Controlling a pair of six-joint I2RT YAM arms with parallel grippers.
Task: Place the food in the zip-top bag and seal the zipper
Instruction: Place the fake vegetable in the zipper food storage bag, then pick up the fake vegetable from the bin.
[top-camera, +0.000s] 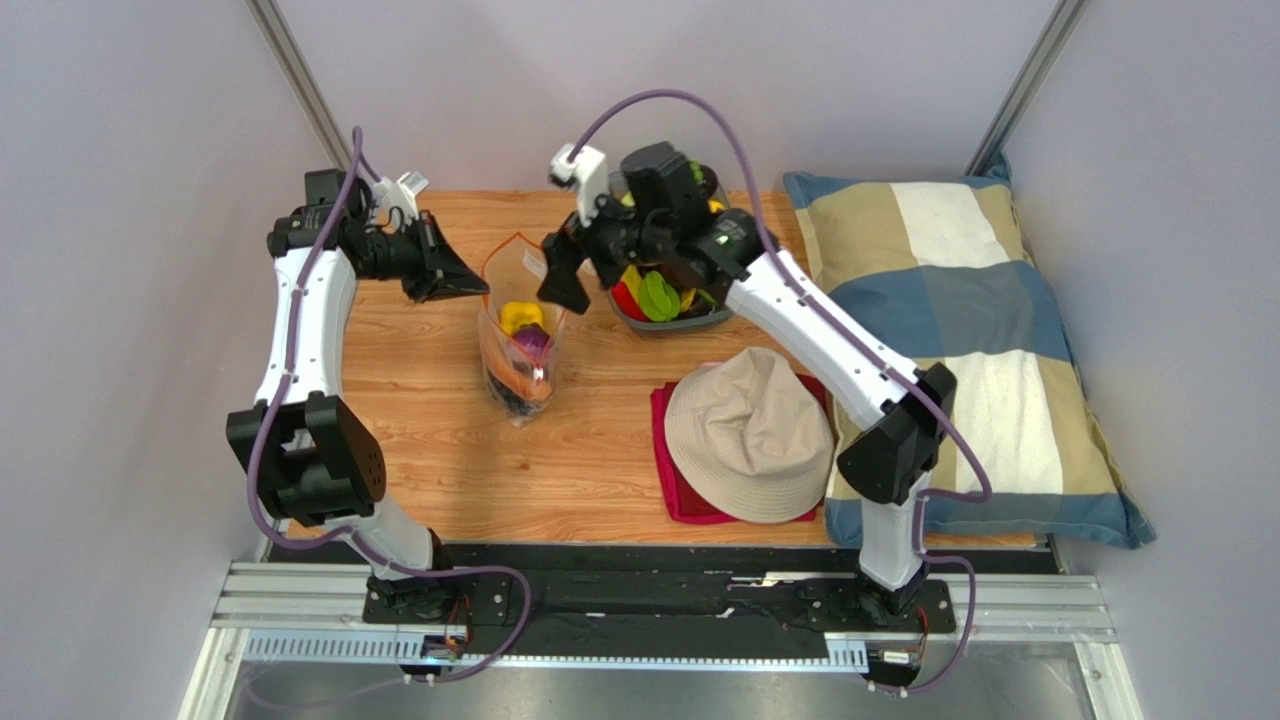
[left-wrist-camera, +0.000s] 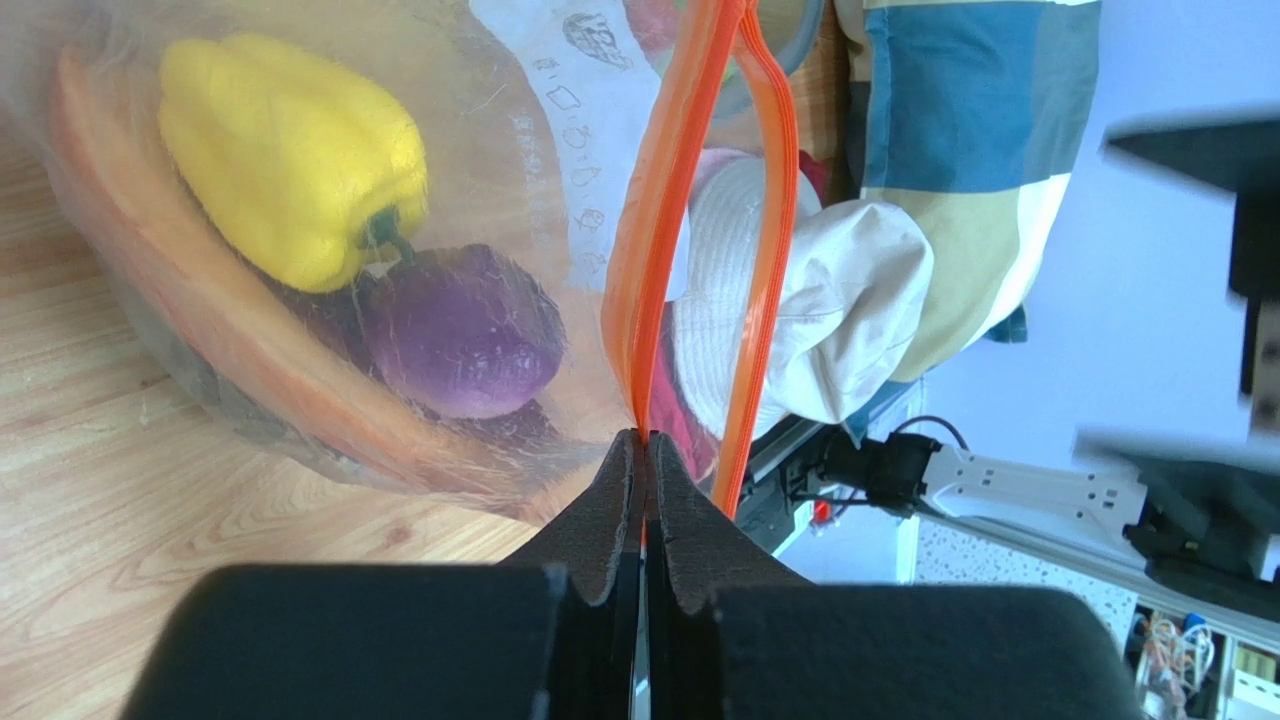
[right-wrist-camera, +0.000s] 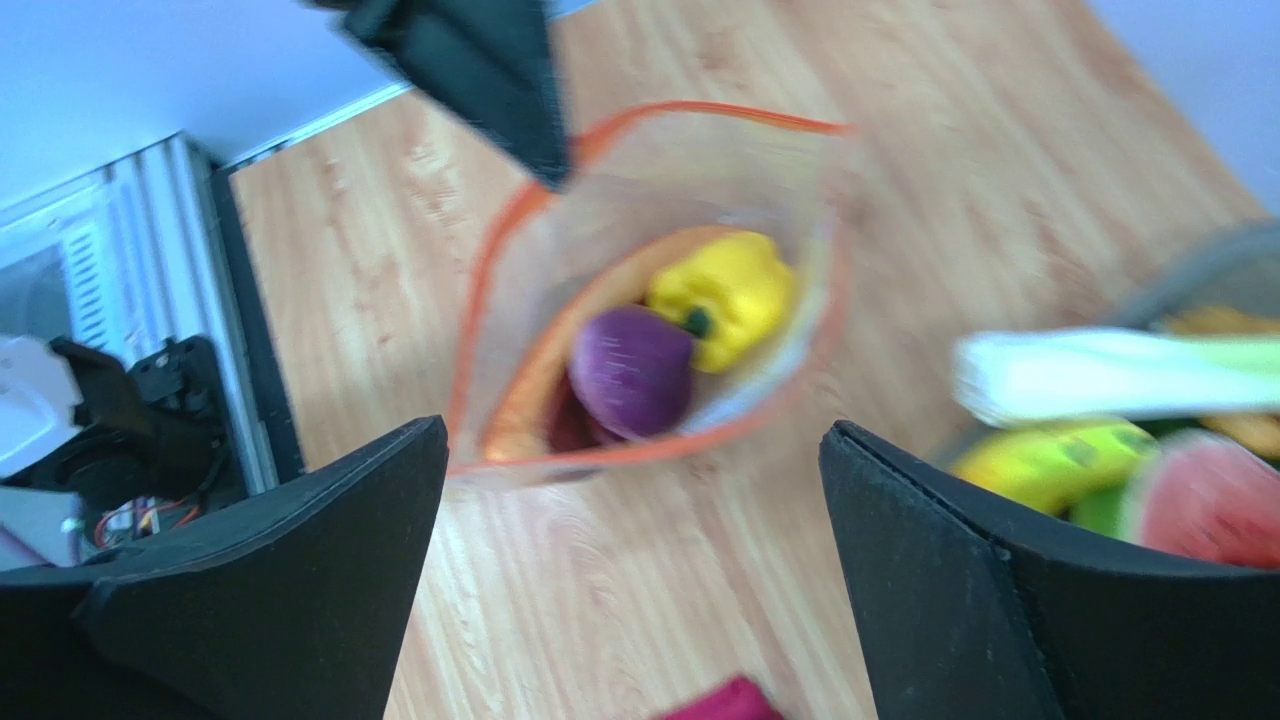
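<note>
The clear zip-top bag (top-camera: 522, 342) stands open on the wooden table, its orange zipper (left-wrist-camera: 657, 225) held up at one corner. Inside lie a yellow pepper (left-wrist-camera: 293, 150), a purple onion (left-wrist-camera: 458, 330) and a long orange root (right-wrist-camera: 526, 408). My left gripper (left-wrist-camera: 646, 443) is shut on the zipper strip at the bag's left corner. My right gripper (right-wrist-camera: 631, 450) is open and empty, above the table between the bag's mouth (right-wrist-camera: 661, 270) and the grey bowl (top-camera: 669, 318). More food fills the bowl: a pale green stalk (right-wrist-camera: 1120, 375), a watermelon slice (right-wrist-camera: 1202, 503).
A beige bucket hat (top-camera: 751, 432) lies on a red cloth (top-camera: 672, 488) right of the bag. A checked pillow (top-camera: 977, 345) covers the table's right side. Metal rails run along the near edge (top-camera: 661, 600).
</note>
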